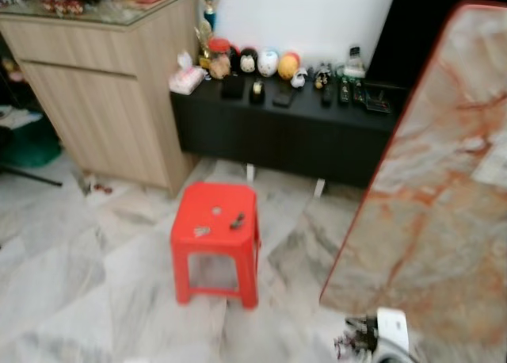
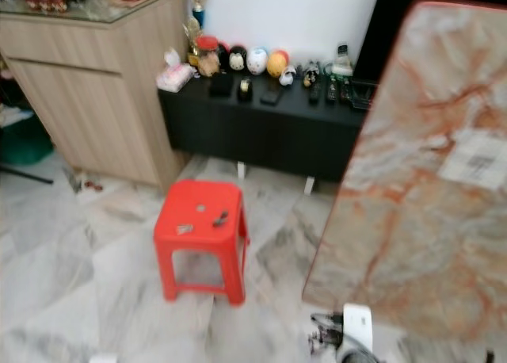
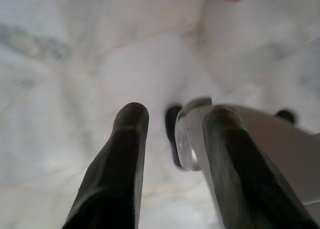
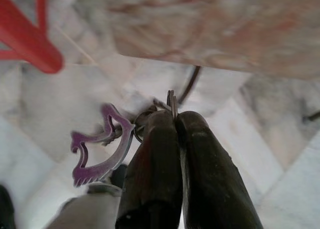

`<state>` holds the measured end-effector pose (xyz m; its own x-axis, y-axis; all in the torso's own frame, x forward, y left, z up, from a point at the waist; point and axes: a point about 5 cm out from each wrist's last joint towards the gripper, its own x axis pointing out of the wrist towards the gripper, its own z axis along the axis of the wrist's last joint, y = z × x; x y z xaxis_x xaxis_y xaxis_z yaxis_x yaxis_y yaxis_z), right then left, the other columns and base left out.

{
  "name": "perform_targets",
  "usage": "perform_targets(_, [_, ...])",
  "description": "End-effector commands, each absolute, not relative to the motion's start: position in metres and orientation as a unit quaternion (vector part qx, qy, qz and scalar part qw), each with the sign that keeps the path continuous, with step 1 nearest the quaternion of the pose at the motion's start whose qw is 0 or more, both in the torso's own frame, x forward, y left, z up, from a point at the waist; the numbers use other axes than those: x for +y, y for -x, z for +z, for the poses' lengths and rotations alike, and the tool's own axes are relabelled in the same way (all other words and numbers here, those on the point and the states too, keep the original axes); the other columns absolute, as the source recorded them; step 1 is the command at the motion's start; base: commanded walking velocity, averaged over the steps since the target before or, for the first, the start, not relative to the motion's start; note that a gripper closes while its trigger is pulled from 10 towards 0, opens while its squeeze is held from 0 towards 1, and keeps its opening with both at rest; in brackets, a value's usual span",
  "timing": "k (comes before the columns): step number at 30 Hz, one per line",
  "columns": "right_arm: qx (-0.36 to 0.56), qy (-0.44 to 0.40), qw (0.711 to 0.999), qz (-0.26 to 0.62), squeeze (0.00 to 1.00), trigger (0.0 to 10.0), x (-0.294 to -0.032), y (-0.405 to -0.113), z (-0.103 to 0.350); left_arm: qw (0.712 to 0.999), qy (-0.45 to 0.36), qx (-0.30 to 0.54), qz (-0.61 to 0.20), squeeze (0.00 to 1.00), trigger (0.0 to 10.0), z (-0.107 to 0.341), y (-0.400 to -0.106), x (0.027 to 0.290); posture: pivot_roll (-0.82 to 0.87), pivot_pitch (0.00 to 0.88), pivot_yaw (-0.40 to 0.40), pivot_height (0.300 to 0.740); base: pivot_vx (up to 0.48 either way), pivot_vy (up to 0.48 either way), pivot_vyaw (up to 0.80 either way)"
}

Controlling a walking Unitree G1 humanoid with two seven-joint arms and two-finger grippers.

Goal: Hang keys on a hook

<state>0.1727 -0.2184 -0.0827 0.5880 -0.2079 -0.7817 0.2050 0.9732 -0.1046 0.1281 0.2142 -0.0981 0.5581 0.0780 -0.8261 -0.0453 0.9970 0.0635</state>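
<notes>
My right gripper (image 4: 175, 120) is shut on a key ring; its purple bird-shaped fob (image 4: 100, 149) dangles beside the fingers over the marble floor. In the eye views that gripper (image 1: 358, 335) sits low at the bottom right with the keys (image 1: 347, 341) hanging from it, next to the marble-patterned tabletop (image 1: 444, 181). My left gripper (image 3: 172, 119) hangs open above the floor with nothing between its fingers. A small hook can be made out on the tabletop.
A red plastic stool (image 1: 216, 236) stands in the middle of the floor with small items (image 1: 237, 219) on its seat. Behind it is a low black cabinet (image 1: 277, 133) crowded with figurines, and a wooden cabinet (image 1: 103, 85) to the left. The floor is pale marble tile.
</notes>
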Motion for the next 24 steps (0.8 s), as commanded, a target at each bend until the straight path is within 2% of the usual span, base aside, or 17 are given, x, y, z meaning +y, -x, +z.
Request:
perform_targets(1, [0.416, -0.009, 0.901, -0.121, 0.0, 10.0, -0.215, -0.184, -0.077, 0.871, -0.018, 0.491, 0.015, 0.0, 10.0, -0.103, -0.118, 0.205, -0.04, 0.0, -0.061, 0.74, 0.0, -0.364, 0.0])
perform_targets(5, [0.391, -0.018, 0.91, -0.138, 0.0, 10.0, -0.22, -0.193, -0.071, 0.869, -0.012, 0.494, 0.021, 0.0, 10.0, -0.104, -0.116, 0.205, -0.04, 0.0, -0.062, 0.74, 0.0, -0.091, 0.0])
perform_targets(13, [0.279, -0.013, 0.942, -0.188, 0.0, 10.0, -0.229, -0.234, -0.039, 0.869, -0.014, 0.495, 0.016, 0.0, 10.0, -0.106, -0.113, 0.2, -0.04, 0.0, -0.064, 0.74, 0.0, 0.0, 0.0])
perform_targets(17, [0.219, 0.027, 0.946, -0.239, 0.0, 10.0, -0.244, -0.243, -0.021, 0.872, -0.014, 0.49, 0.013, 0.0, 10.0, -0.105, -0.116, 0.197, -0.05, 0.0, -0.064, 0.74, 0.0, 0.0, 0.0])
perform_targets(19, [0.17, 0.074, 0.951, -0.247, 0.0, 10.0, -0.248, -0.248, -0.007, 0.873, -0.014, 0.487, 0.013, 0.0, 10.0, -0.105, -0.118, 0.197, -0.05, 0.0, -0.064, 0.74, 0.0, 0.0, 0.0])
perform_targets(24, [0.101, 0.152, 0.954, -0.237, 0.0, 10.0, -0.244, -0.249, 0.013, 0.874, -0.014, 0.486, 0.012, 0.0, 10.0, -0.104, -0.12, 0.196, -0.07, 0.0, -0.063, 0.74, 0.0, 0.0, 0.0])
